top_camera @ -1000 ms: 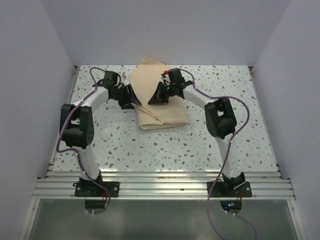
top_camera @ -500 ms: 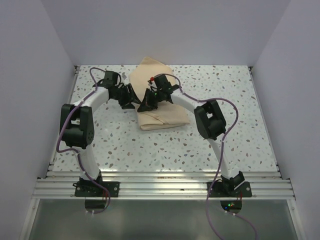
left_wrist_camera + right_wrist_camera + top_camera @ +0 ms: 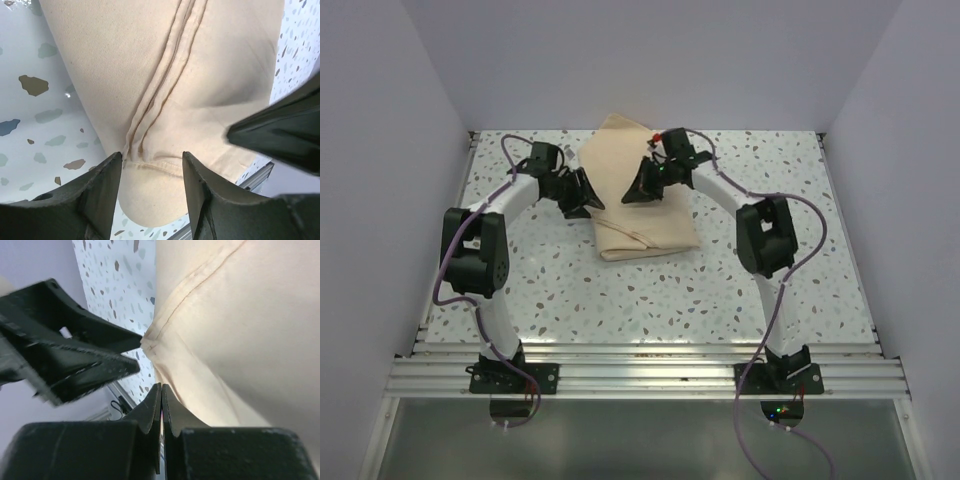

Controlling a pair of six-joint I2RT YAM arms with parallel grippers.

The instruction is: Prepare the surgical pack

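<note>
The surgical pack [image 3: 638, 205] is a tan fabric sheet, folded, lying at the back middle of the table. My left gripper [image 3: 583, 196] is at its left edge. In the left wrist view the left gripper [image 3: 151, 161] is open, and its fingers straddle a stitched hem and folds of the fabric [image 3: 150, 75]. My right gripper [image 3: 643, 187] hovers over the top of the pack. In the right wrist view the right gripper [image 3: 161, 386] is shut with nothing visible between the jaws, beside the fabric [image 3: 240, 325] and its seam.
The speckled white table [image 3: 620, 290] has walls on three sides and an aluminium rail [image 3: 640, 370] at the near edge. The two grippers are close together. The left one shows in the right wrist view [image 3: 75, 357], and the right one in the left wrist view [image 3: 280, 132].
My right gripper swung left toward the left gripper, then came back right and a little farther back over the pack. The left arm and the fabric have barely moved.
</note>
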